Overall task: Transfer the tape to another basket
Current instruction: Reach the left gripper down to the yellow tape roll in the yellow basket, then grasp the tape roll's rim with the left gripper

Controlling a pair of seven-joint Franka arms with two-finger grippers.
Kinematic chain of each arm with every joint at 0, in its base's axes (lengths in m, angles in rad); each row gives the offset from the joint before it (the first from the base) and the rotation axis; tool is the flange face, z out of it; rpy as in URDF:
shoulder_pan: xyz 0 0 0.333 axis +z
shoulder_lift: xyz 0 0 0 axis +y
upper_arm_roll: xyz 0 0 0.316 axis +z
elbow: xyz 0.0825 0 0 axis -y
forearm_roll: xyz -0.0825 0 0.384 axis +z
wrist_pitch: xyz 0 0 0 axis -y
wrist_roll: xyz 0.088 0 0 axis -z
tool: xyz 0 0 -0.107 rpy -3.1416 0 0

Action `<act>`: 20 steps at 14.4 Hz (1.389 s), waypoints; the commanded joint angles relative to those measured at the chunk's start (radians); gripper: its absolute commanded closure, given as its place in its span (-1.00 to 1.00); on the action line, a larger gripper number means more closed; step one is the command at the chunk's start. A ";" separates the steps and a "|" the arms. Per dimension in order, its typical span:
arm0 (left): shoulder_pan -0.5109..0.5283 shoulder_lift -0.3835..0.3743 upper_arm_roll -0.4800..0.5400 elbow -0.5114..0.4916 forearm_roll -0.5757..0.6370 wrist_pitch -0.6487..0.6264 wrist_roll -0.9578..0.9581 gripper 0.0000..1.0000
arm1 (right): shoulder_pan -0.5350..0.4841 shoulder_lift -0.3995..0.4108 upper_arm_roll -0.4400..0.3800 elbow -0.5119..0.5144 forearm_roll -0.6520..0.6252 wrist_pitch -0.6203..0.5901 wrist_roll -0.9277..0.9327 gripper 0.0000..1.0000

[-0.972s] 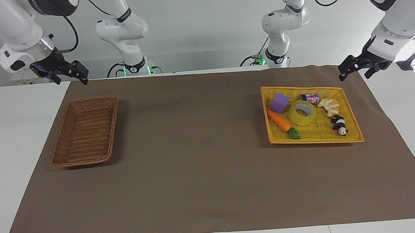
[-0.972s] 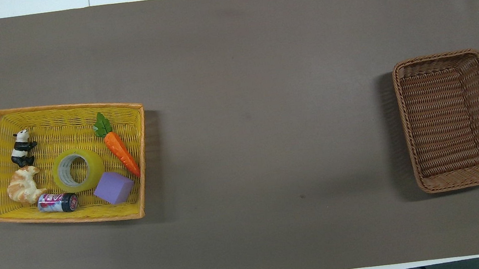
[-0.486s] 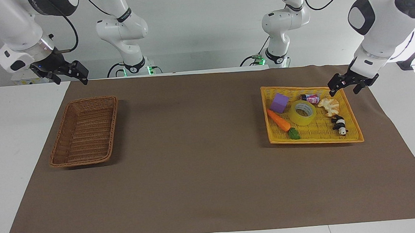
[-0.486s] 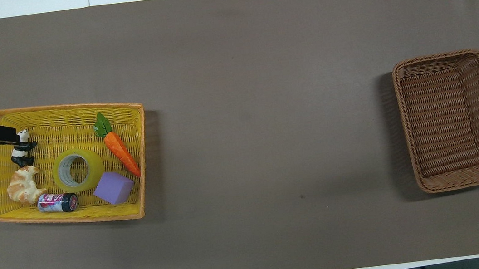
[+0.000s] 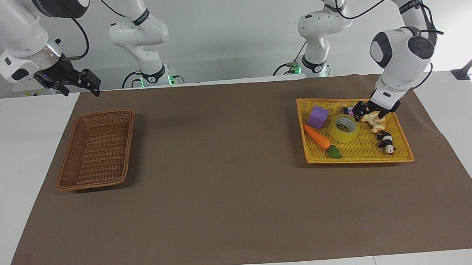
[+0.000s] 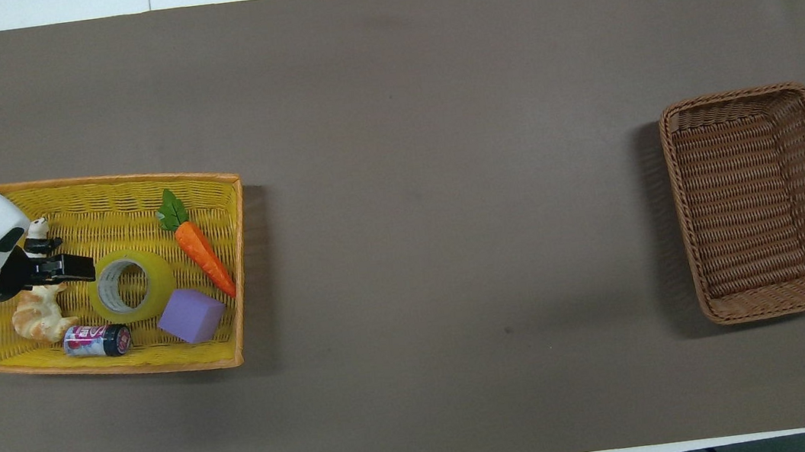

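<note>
Tape [image 5: 344, 128] lies flat in the yellow tray [image 5: 401, 150] at the left arm's end of the table, core up, so nothing of the move is done yet — the grasp, the lift, the carry along the table and the drop into the basket [image 5: 96, 149] are all left. The left gripper [image 5: 368, 114] is up over the tray beside the tape, above the croissant [image 5: 375, 121], its fingers apart and empty; from the facing view it looks near the roll but not on it. The right gripper [image 5: 75, 82] waits over the table's edge by the basket, fingers apart, holding nothing. Crowding is the likely trouble: the purple block [image 5: 317, 117] sits just beside the tape toward the robots, the carrot [image 5: 318, 137] lies beside it toward the table's middle, the can [image 5: 353, 111] is near and half hidden by the gripper, and the panda [image 5: 386, 142] lies farther out near the tray's rim. The fingers may nudge one of these on the way down — the croissant and can are closest. The basket holds nothing, and the brown mat [image 5: 232, 191] between the two shows nothing on it.
</note>
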 commanded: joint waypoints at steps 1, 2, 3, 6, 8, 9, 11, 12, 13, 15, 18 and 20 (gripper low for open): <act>-0.007 -0.013 0.003 -0.052 0.014 0.066 0.008 -0.90 | 0.000 -0.017 0.000 -0.014 0.002 -0.008 -0.012 -1.00; -0.009 -0.005 0.003 -0.054 0.014 0.090 0.011 -0.84 | 0.000 -0.017 0.000 -0.014 0.002 -0.008 -0.012 -1.00; -0.007 0.006 0.003 -0.058 0.014 0.098 0.011 -0.72 | 0.000 -0.017 0.000 -0.014 0.002 -0.008 -0.012 -1.00; -0.009 0.027 0.003 -0.068 0.014 0.126 0.011 -0.61 | 0.000 -0.017 0.000 -0.014 0.002 -0.008 -0.012 -1.00; -0.009 0.033 0.003 -0.084 0.014 0.154 0.009 -0.60 | 0.000 -0.017 0.000 -0.014 0.002 -0.008 -0.012 -1.00; -0.009 0.033 0.003 -0.100 0.014 0.158 0.009 -0.60 | 0.000 -0.017 0.000 -0.014 0.002 -0.008 -0.012 -1.00; -0.009 0.035 0.003 -0.115 0.014 0.166 0.009 -0.60 | 0.000 -0.017 0.000 -0.014 0.002 -0.008 -0.012 -1.00; -0.010 0.041 0.003 -0.123 0.014 0.196 0.006 -0.60 | 0.000 -0.017 0.000 -0.014 0.002 -0.008 -0.012 -1.00; -0.012 0.041 0.001 -0.132 0.014 0.219 0.002 -0.60 | 0.000 -0.017 0.000 -0.014 0.002 -0.008 -0.014 -1.00; -0.022 0.038 0.003 -0.147 0.014 0.227 0.005 -0.60 | 0.000 -0.017 0.000 -0.014 0.002 -0.008 -0.014 -1.00; -0.038 0.064 0.003 -0.157 0.014 0.239 0.005 -0.59 | 0.000 -0.017 0.000 -0.014 0.002 -0.008 -0.012 -1.00; -0.039 0.075 0.001 -0.164 0.014 0.249 0.000 -0.56 | 0.000 -0.017 0.000 -0.014 0.002 -0.008 -0.012 -1.00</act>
